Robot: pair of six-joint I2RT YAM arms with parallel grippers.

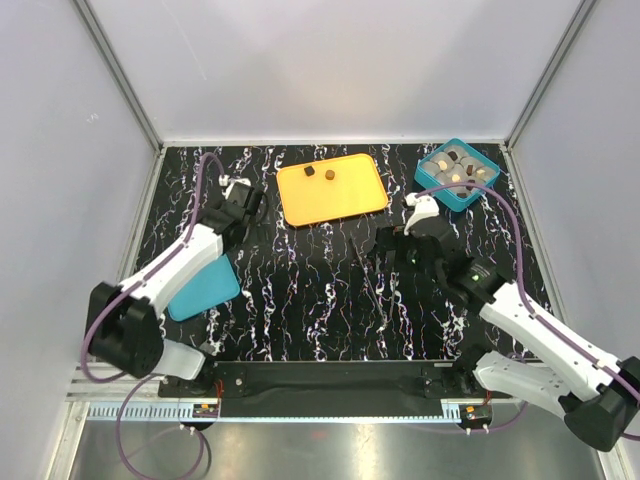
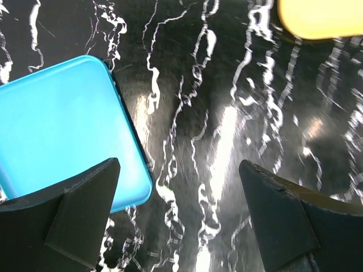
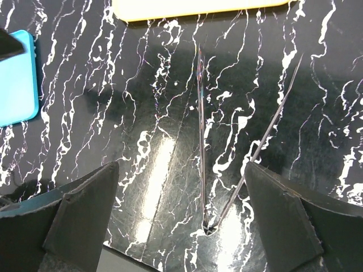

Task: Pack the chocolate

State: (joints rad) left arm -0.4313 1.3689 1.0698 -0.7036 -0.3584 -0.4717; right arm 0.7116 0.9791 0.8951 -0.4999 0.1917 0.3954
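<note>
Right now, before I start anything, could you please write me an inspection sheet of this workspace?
Surface: black marbled table, with glare; no spill seen.
Job's things: two dark chocolates on the orange tray; boxed chocolates in the cups of the teal box.
Clutter: teal lid lying flat, partly under the left arm; tweezers lying on the table.
Grippers: left gripper open and empty, beside the lid; right gripper open, over the tweezers.
Cables: a purple cable along each arm; the right one arcs close to the box.
Surroundings: pale walls with metal frame posts.
</note>
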